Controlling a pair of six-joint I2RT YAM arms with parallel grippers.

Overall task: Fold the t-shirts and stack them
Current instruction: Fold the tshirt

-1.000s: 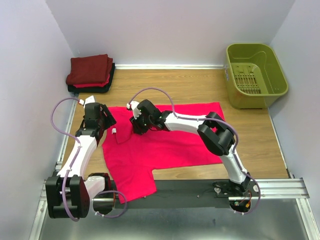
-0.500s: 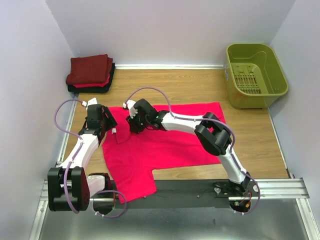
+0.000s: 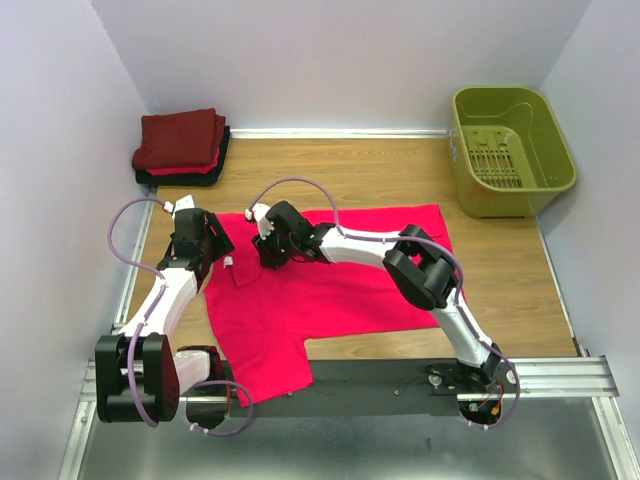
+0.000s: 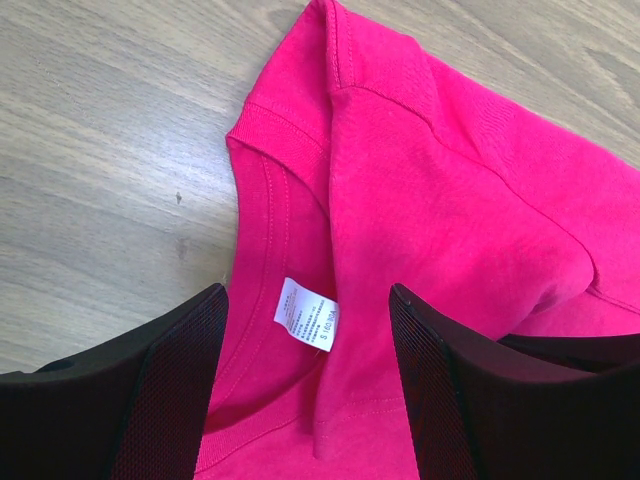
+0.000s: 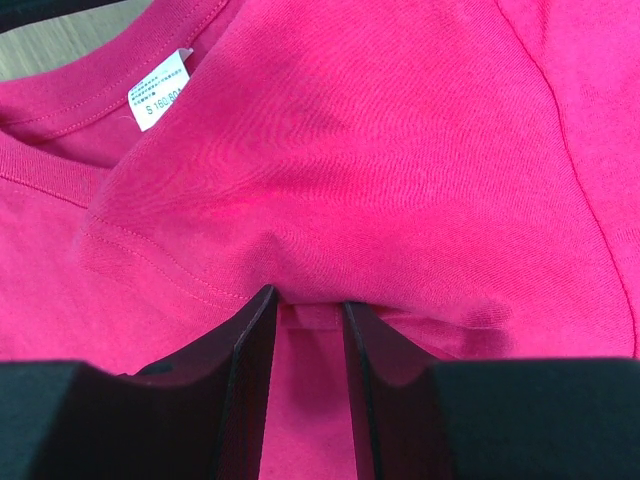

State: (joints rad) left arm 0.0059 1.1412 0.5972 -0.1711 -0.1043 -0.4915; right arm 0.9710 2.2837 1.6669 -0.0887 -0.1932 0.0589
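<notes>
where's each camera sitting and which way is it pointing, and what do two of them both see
Top external: fixed above and behind, looking down on the table, pink t-shirt, folded stack and basket; left arm and right arm show.
Left wrist: on the left arm, looking down at the collar and white label; the left fingers, open, show below.
Right wrist: on the right arm, close over bunched pink cloth; the right fingers stand apart at the edge of a fold.
Both wrist views share that label.
</notes>
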